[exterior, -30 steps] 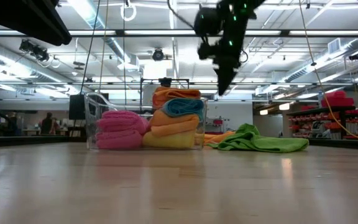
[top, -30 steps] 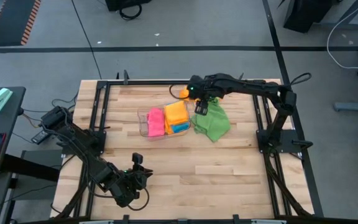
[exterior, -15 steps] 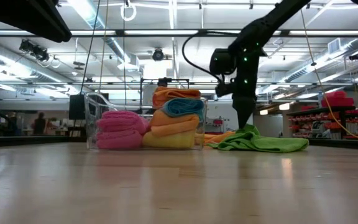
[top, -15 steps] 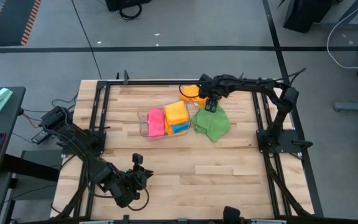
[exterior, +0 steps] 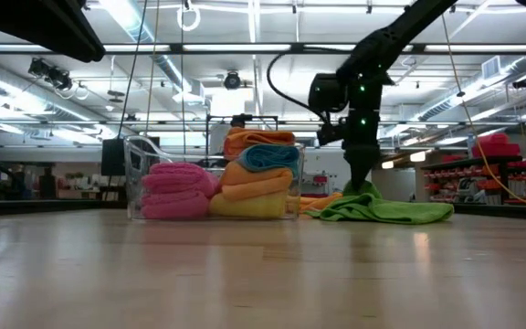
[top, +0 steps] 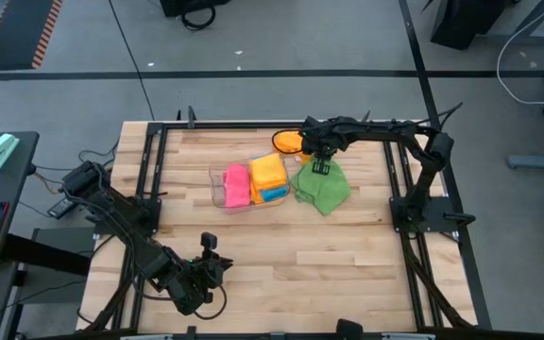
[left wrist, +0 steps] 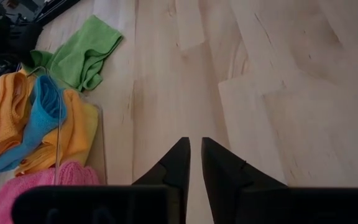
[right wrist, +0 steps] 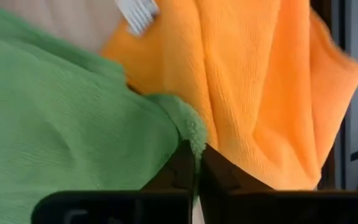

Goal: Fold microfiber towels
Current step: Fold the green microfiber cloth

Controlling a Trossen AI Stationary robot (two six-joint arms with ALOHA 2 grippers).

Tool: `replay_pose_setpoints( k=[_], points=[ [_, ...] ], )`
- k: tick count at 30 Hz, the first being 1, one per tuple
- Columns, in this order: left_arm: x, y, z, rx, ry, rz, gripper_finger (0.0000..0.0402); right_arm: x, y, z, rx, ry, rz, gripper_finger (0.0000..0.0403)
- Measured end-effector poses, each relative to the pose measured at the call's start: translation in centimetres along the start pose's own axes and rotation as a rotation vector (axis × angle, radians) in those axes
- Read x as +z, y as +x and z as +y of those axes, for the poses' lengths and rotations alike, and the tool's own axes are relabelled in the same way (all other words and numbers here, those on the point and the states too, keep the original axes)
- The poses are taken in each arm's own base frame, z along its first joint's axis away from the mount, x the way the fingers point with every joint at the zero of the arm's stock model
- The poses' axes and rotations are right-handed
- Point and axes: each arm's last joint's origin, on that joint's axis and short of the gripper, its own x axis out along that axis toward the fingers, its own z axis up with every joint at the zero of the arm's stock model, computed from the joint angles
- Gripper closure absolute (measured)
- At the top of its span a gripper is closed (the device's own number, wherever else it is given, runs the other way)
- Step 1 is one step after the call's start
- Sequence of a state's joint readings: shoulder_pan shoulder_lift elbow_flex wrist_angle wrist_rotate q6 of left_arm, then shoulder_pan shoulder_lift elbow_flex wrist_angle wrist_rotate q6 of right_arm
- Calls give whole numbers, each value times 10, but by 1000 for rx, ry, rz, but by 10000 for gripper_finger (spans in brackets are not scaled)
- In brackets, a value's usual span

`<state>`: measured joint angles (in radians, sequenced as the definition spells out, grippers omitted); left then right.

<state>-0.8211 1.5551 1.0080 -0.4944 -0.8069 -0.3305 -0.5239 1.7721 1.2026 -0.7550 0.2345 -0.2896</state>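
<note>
Dark fingers of your left gripper [left wrist: 194, 155] sit nearly pinched together over bare wood at the near edge, holding nothing. Farther back, your right gripper [right wrist: 196, 163] is clenched on the green towel's [top: 322, 186] edge, beside the orange towel [top: 289, 142].

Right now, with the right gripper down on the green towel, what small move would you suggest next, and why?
Probably a gentle lift. The right gripper is shut on an edge of the green towel, which lies crumpled on the table beside the loose orange towel. Raising that edge should let the cloth hang free for spreading.
</note>
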Motion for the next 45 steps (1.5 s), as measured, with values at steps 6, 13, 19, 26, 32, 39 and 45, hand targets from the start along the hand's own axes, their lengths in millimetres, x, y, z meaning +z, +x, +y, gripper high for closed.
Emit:
replay_pose_setpoints(
  k=[6,13,19,26,32,39,45],
  points=[
    [7,3,2,-4,-57,-38,347,11,-35,25,23,-46,-2,395],
    [17,17,15,28,-92,-72,349,7,-119,58,25,-50,-83,396],
    [37,28,29,56,-139,-189,334,-10,-196,98,209,-63,-304,397],
    [53,36,44,97,-178,-292,296,-43,-254,146,387,-58,-499,397],
    [61,55,52,44,-293,-357,251,-48,-265,187,435,-19,-563,397],
    [60,74,52,26,-381,-365,199,-35,-243,216,398,86,-483,397],
    [62,77,51,20,-428,-382,168,-23,-227,225,379,123,-445,393]
  ],
)
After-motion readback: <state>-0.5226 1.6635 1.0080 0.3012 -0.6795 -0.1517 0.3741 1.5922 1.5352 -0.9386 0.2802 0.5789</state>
